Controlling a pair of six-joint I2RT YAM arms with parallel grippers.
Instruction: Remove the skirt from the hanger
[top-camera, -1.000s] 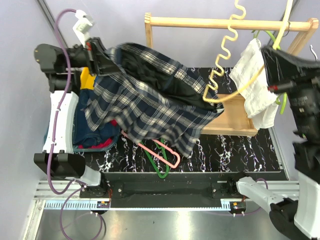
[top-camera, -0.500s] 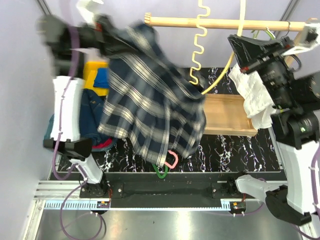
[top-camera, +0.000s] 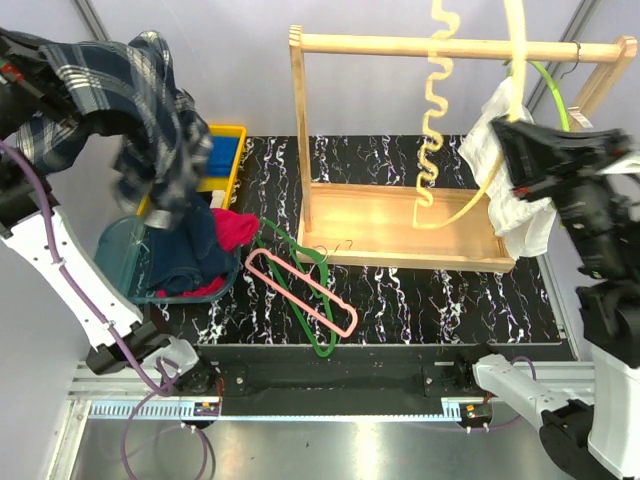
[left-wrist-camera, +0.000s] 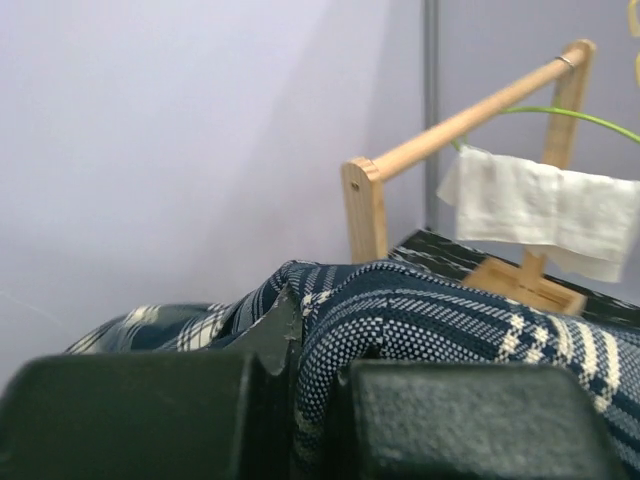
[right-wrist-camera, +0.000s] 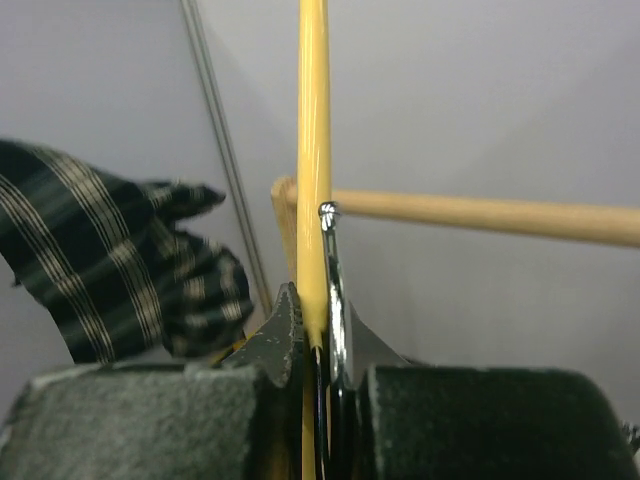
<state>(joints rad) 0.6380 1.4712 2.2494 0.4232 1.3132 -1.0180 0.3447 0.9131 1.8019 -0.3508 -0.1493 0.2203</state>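
Observation:
The plaid skirt (top-camera: 140, 90) hangs bunched from my raised left arm at the far left, above the basket. In the left wrist view my left gripper (left-wrist-camera: 315, 385) is shut on a fold of the skirt (left-wrist-camera: 450, 320). The pale yellow hanger (top-camera: 437, 110) is bare and held up in front of the rack, its wavy bar dangling. My right gripper (top-camera: 514, 145) is shut on its arch. In the right wrist view the right gripper (right-wrist-camera: 318, 350) clamps the hanger (right-wrist-camera: 313, 180) and its metal hook, with the skirt (right-wrist-camera: 100, 260) at the left.
A wooden rack (top-camera: 440, 45) stands at the back, with a white garment (top-camera: 510, 190) and a green hanger (top-camera: 550, 90) on its right end. A pink hanger (top-camera: 310, 295) and another green hanger (top-camera: 318, 343) lie on the table. A teal basket (top-camera: 120, 250) of clothes and a yellow bin (top-camera: 225, 135) are at the left.
The left arm has swung the skirt up and to the left, clear of the hanger. The hanger is now bare and has shifted right in the right gripper.

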